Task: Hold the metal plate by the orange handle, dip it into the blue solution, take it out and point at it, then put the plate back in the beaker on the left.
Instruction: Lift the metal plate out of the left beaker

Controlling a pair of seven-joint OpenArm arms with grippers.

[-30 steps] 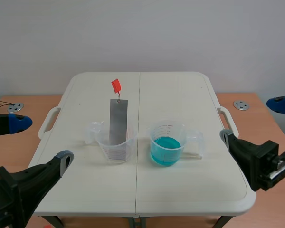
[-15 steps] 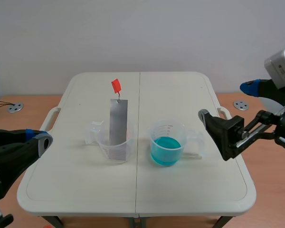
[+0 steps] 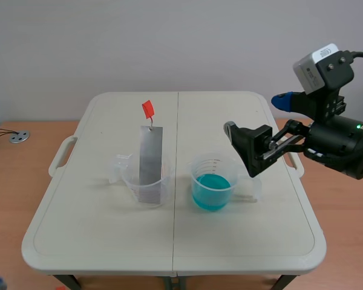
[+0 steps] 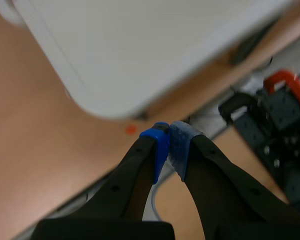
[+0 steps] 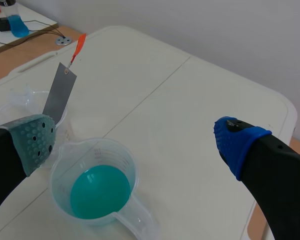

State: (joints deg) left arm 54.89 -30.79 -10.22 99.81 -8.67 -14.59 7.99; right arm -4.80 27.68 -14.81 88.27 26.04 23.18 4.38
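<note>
Scene view: right hand (image 3: 256, 115) spread near blue solution (image 3: 210, 190); left hand (image 4: 169, 143) pinched together beyond table (image 4: 140, 40) edge.

The metal plate's (image 3: 150, 151) lower end sinks into the left beaker (image 3: 133, 182), showing only dimly through the cloudy wall, and the right arm (image 3: 345, 145) runs off the picture's edge. From the right wrist, the right gripper's (image 5: 136, 141) grey-green pad (image 5: 34, 140) covers part of that beaker, and the blue-solution beaker's (image 5: 121, 150) handle is cut off. The left wrist view blurs the table corner (image 4: 115, 45) and the dark gear (image 4: 280, 120) beyond.
</note>
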